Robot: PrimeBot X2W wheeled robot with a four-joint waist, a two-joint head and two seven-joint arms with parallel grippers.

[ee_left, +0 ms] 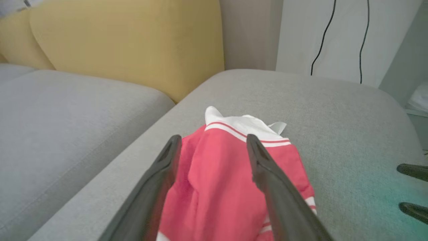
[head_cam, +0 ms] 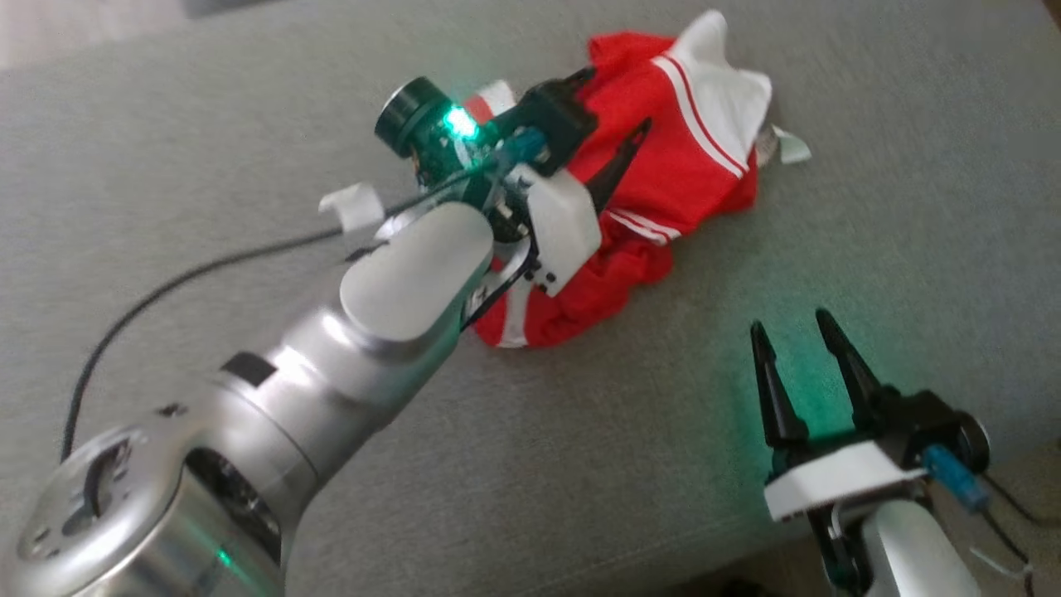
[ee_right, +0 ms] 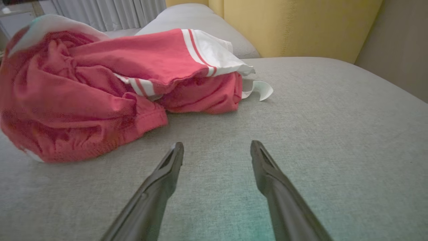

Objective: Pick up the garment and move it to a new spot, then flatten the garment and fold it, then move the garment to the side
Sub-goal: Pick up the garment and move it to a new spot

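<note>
A home living room: a grey sofa seat (ee_left: 301, 100), yellow back cushions (ee_left: 127, 43) at upper left, pleated curtains (ee_right: 110, 13) at top left.

Garment (head_cam: 663, 157) on cushion (head_cam: 207, 108), left fingers (head_cam: 620, 162) over it — right fingers (head_cam: 772, 390) apart, nearer right

Here's the left arm (head_cam: 273, 414): brushed silver, rounded joints, pale grey cap. A black cable (head_cam: 166, 286) runs off it. The wrist camera (head_cam: 410, 112) is a dark round barrel with a green light (head_cam: 457, 123) beside it. Left gripper (head_cam: 617, 99) and right gripper (head_cam: 789, 322) have white housings and long tapered dark fingers. A blue connector (head_cam: 953, 479) sits at the right wrist.
</note>
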